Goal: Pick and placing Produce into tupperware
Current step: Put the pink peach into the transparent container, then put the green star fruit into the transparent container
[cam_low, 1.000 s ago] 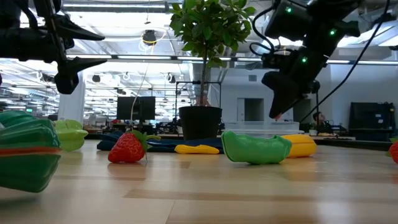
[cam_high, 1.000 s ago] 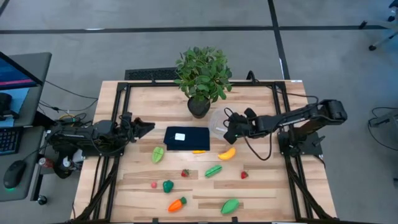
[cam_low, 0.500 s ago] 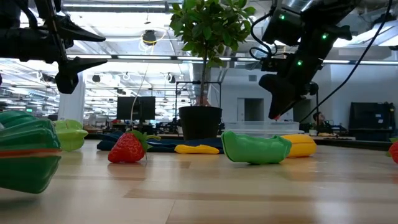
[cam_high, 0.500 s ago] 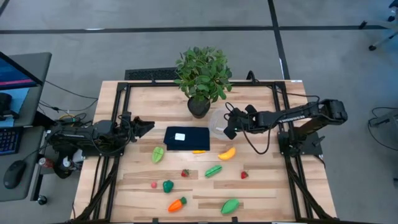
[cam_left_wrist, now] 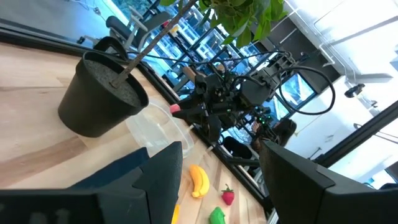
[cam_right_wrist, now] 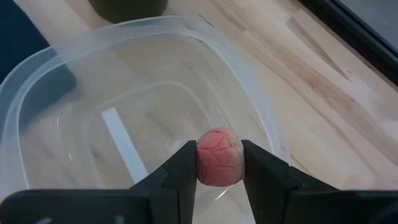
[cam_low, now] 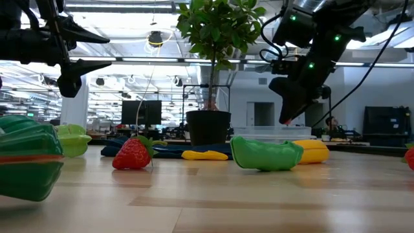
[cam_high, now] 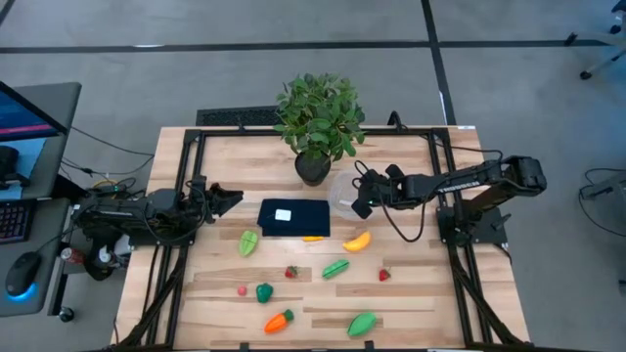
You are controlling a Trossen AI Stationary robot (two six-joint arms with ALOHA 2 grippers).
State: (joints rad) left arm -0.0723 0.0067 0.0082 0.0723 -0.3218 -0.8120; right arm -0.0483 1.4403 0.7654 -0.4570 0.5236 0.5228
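My right gripper (cam_right_wrist: pixel 219 167) hovers over the right rim of the clear tupperware (cam_right_wrist: pixel 118 118), shut on a small pinkish-red berry (cam_right_wrist: pixel 219 157). In the high view this gripper (cam_high: pixel 359 203) sits beside the tupperware (cam_high: pixel 341 195), right of the potted plant. Produce lies on the table: banana (cam_high: pixel 358 241), green pod (cam_high: pixel 335 268), carrot (cam_high: pixel 279 320), green pieces (cam_high: pixel 248 242) (cam_high: pixel 264 291) (cam_high: pixel 362 324), strawberries (cam_high: pixel 290 272) (cam_high: pixel 384 275), a small red berry (cam_high: pixel 242 289). My left gripper (cam_high: pixel 227 199) waits open at the table's left side, above the table. My right gripper pinches the small berry (cam_right_wrist: pixel 219 149) between its two fingers (cam_right_wrist: pixel 180 171), one on each side of the ball. The berry is lifted clear, above the tupperware's near rim. In the low view the fingers (cam_low: pixel 294 103) slant downward.
A potted plant (cam_high: pixel 315 122) stands at the far middle of the table, just left of the tupperware. A dark blue rectangle with a white label (cam_high: pixel 293 217) lies in the middle, with a yellow piece (cam_high: pixel 313 238) at its near edge. Metal frame rails run along the table's sides.
My right gripper has moved a little toward the table's far edge and the tupperware, carrying the berry, then held still. Nothing else has moved.
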